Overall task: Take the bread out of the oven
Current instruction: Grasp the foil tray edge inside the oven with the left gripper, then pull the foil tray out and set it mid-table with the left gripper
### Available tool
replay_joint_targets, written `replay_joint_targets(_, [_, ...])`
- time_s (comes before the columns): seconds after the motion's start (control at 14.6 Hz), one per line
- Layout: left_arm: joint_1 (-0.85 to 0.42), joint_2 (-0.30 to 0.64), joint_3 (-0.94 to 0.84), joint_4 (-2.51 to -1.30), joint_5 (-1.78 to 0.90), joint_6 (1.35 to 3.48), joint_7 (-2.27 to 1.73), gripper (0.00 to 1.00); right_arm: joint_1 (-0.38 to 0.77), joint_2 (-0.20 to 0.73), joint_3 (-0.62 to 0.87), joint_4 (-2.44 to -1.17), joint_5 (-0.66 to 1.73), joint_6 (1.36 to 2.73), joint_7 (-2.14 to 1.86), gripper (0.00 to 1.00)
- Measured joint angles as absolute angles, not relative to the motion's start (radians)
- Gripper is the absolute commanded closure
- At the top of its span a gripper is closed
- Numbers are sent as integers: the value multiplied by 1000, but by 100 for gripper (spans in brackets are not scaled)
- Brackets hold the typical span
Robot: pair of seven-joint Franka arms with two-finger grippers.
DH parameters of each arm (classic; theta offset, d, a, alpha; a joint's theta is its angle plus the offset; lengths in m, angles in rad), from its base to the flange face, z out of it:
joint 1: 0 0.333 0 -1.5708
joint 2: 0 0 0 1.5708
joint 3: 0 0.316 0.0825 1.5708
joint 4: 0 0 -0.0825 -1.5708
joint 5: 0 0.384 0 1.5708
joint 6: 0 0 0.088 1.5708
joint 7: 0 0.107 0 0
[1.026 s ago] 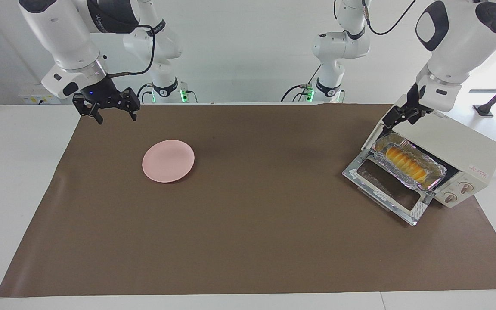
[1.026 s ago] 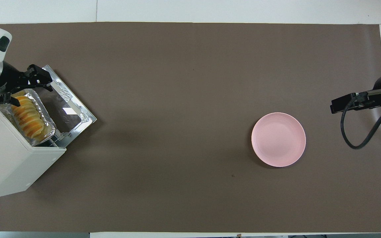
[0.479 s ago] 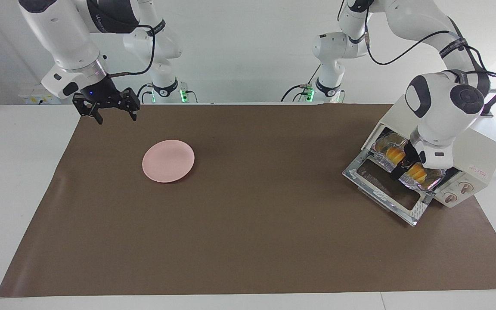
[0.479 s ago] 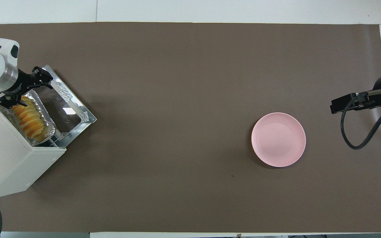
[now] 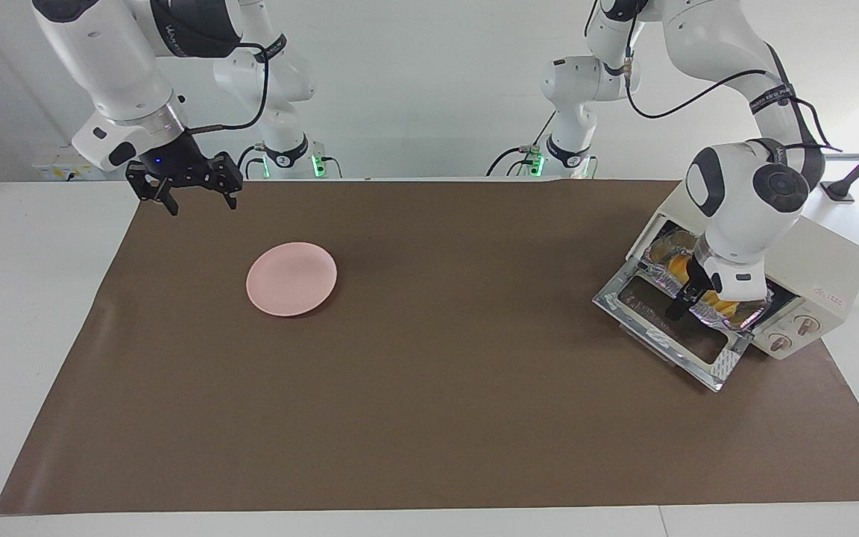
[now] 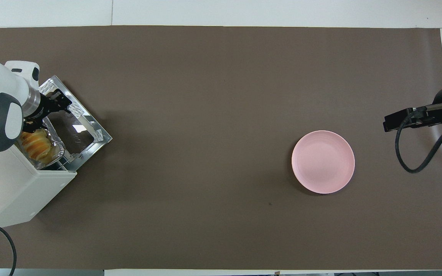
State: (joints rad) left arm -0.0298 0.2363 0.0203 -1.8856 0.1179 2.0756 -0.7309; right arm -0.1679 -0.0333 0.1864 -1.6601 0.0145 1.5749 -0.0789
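Note:
The cream-white oven (image 5: pixel 825 261) (image 6: pixel 10 199) stands at the left arm's end of the table with its glass door (image 5: pixel 661 332) (image 6: pixel 77 130) dropped open. In its mouth lies the yellow-orange bread (image 5: pixel 724 304) (image 6: pixel 37 143) in a crinkled foil tray (image 5: pixel 735 317) (image 6: pixel 54 153). My left gripper (image 5: pixel 687 298) (image 6: pixel 46 114) is down at the oven mouth, over the middle of the bread and the tray's door-side rim. The hand hides much of the loaf and any contact with it. My right gripper (image 5: pixel 194 195) hangs open and waits high above the right arm's end of the mat.
A round pink plate (image 5: pixel 291 278) (image 6: pixel 323 161) lies on the brown mat (image 5: pixel 429 418) toward the right arm's end. The oven's two knobs (image 5: pixel 791 332) face away from the robots. A black cable (image 6: pixel 413 153) hangs from the right arm.
The left arm came down from above the oven's top to the oven mouth and now covers more of the bread. The right arm and the plate have not moved.

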Motion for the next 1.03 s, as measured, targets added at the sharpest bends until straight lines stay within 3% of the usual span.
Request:
replay_joint_targets(0.14, [-29, 234, 21, -1903, 120, 2077, -727, 97, -173, -33, 185, -1660, 15, 1575, -79, 0])
replay_joint_targets(0.21, [-28, 233, 22, -1910, 121, 2077, -715, 100, -174, -33, 185, -1660, 15, 1575, -79, 0])
replay_joint_targets(0.48, [-28, 224, 18, -1901, 127, 2075, -604, 100, -172, -35, 190, -1660, 15, 1575, -79, 0])
replay_joint_targets(0.68, [-82, 237, -15, -1825, 124, 2075, -500, 100, -172, -41, 190, -1660, 15, 1575, -79, 0])
replay_joint_targets(1.03, [-439, 383, -63, -1598, 39, 2002, -502, 100, -173, -42, 189, -1660, 15, 1575, -79, 0])
